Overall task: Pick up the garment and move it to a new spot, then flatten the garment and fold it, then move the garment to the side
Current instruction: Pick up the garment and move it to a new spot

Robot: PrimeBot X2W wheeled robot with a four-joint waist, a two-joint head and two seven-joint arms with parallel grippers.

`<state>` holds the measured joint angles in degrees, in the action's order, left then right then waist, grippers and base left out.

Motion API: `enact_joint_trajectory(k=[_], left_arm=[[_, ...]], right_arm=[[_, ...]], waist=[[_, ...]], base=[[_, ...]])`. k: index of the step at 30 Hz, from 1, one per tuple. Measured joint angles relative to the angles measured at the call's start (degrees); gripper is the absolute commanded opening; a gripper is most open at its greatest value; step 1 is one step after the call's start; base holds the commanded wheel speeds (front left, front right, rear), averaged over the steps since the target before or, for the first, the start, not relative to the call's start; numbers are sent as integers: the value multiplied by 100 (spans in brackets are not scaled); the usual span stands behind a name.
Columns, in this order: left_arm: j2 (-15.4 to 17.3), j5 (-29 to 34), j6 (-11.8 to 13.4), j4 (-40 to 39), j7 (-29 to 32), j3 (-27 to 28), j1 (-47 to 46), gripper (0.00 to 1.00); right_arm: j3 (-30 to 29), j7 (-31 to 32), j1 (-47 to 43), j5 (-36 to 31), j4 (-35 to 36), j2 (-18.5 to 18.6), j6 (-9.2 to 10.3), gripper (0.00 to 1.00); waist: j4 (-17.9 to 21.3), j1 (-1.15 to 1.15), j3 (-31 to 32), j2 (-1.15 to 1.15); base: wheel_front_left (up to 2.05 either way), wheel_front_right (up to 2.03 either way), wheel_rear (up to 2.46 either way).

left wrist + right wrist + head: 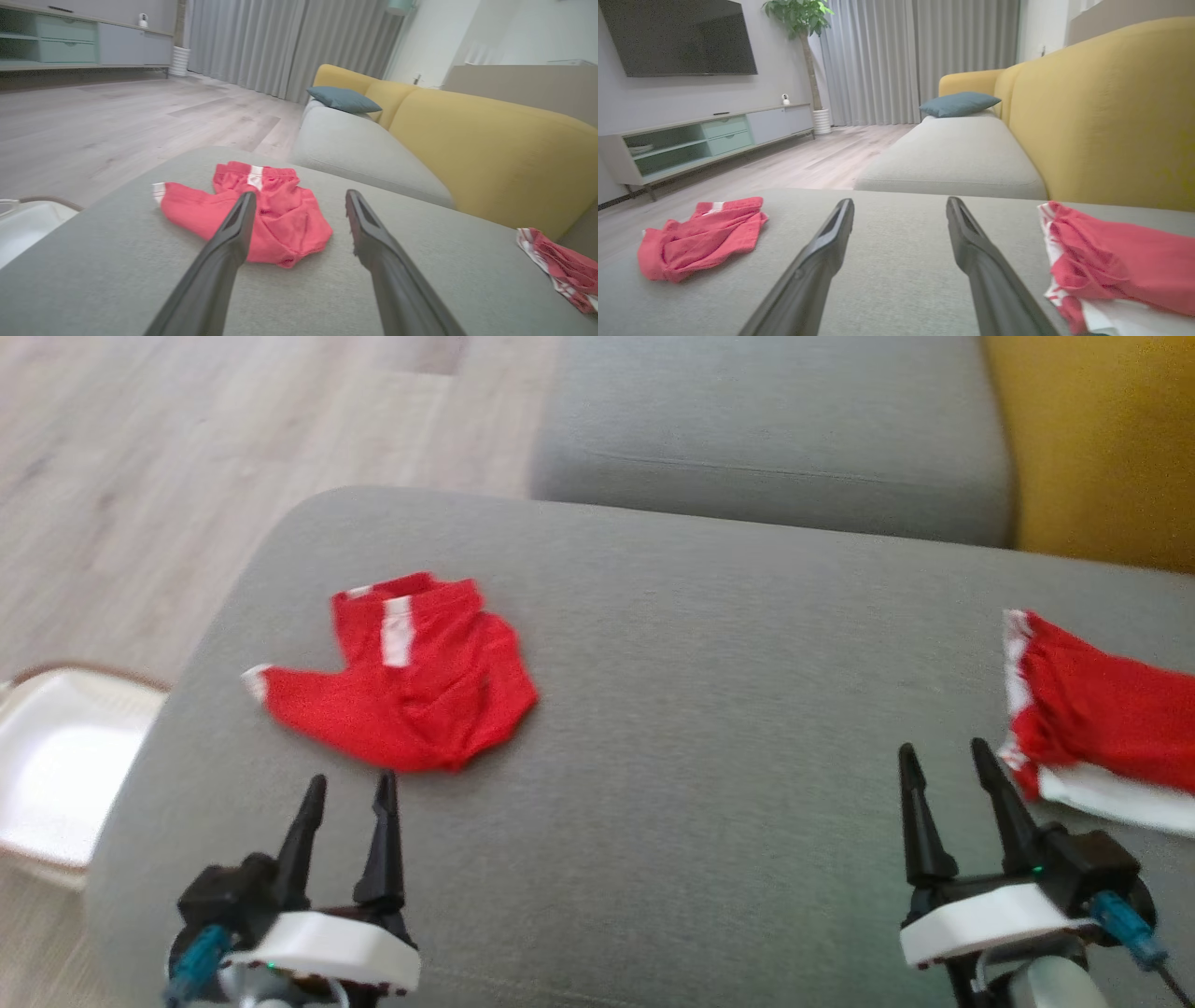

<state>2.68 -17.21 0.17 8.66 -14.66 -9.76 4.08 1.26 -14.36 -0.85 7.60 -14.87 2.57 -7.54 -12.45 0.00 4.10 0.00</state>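
Far left, down on pale wood-plank floor (140,476): shallow white bin with brown rim (56,765), just beside left edge of broad grey fabric seat cushion (700,709).

Left of centre on that cushion: crumpled red cloth garment with white stripes (411,681). Lies loose and bunched, one white-cuffed end stretched toward cushion's left edge, striped waistband on far side. Held by nothing.

Just short of garment's near edge: left pincer (353,778), two long dark fingers spread wide, nothing between them, tips aimed at garment. Very near it; contact not discernible. In left wrist view, left finger crosses in front of red cloth.

Beyond, past a gap: second grey seat cushion (766,429), with teal pillow (343,99) at its far end.

Right of centre: right pincer (941,745), likewise spread wide and holding nothing, over grey fabric, well apart from crumpled garment.

Just right of that pincer: second red garment with broad white band (1102,709), bunched at cushion's right side, partly cut off by picture edge. Near right finger; touching or not, cannot tell.

Far right, behind both cushions: mustard-yellow upholstered sofa back (1102,448).
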Motion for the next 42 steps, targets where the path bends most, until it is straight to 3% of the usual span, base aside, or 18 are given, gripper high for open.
enact_joint_trajectory(k=[14,22,27,33,42], left_arm=[[7,167,-129,-13,0,427,10,100],[3,203,-177,-94,0,571,-16,100],[10,458,-308,8,0,826,-638,100],[356,549,-514,926,104,876,-2017,100],[853,374,-724,2996,1673,490,-3685,100]], right_arm=[[417,0,-23,202,-69,-3,1,100],[393,0,13,165,-42,-3,0,100],[96,4,236,-152,181,-2,1,100],[-441,282,730,-617,820,1,0,100],[-701,735,932,-945,1645,4,0,100]], waist=[[-1138,0,-20,0],[-1113,0,-298,0],[-994,0,-732,0],[-838,0,-1392,0],[-619,1,-2170,0]], base=[[0,0,0],[0,0,0],[0,0,0],[0,0,0],[0,0,0]])
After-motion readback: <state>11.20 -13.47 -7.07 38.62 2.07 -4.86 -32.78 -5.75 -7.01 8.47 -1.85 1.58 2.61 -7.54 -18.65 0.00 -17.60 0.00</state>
